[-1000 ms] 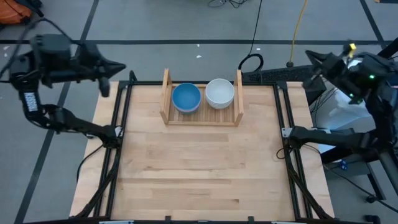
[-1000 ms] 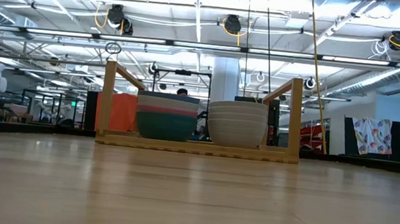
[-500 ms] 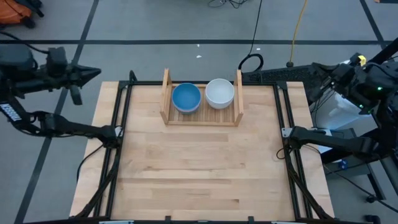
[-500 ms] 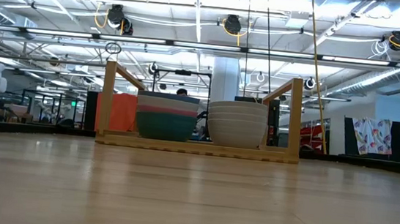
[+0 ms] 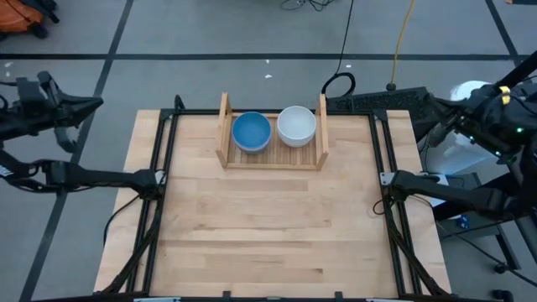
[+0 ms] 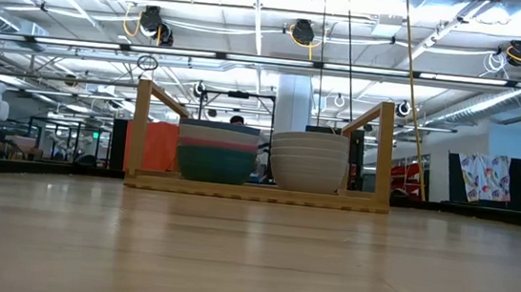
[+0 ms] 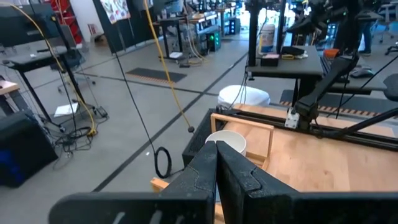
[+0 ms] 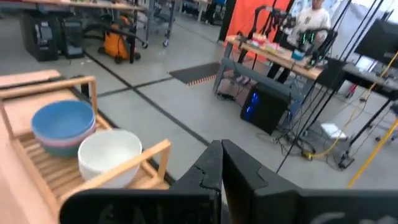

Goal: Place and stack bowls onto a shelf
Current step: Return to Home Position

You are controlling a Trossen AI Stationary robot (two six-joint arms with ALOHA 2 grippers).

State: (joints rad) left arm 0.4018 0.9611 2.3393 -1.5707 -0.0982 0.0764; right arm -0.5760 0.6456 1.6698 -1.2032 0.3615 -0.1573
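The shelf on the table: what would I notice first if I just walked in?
Two stacks of bowls sit side by side on the shelf at the table's far edge: one topped by the blue bowl, the other a white stack. Both arms hang out beyond the table's sides, with the left tool and the right tool shut.

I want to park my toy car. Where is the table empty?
The table is bare in front of the shelf and beside its panels. The shelf is crowded: blue-topped stack, white stack. Left claw and right claw hang beyond the table's sides.
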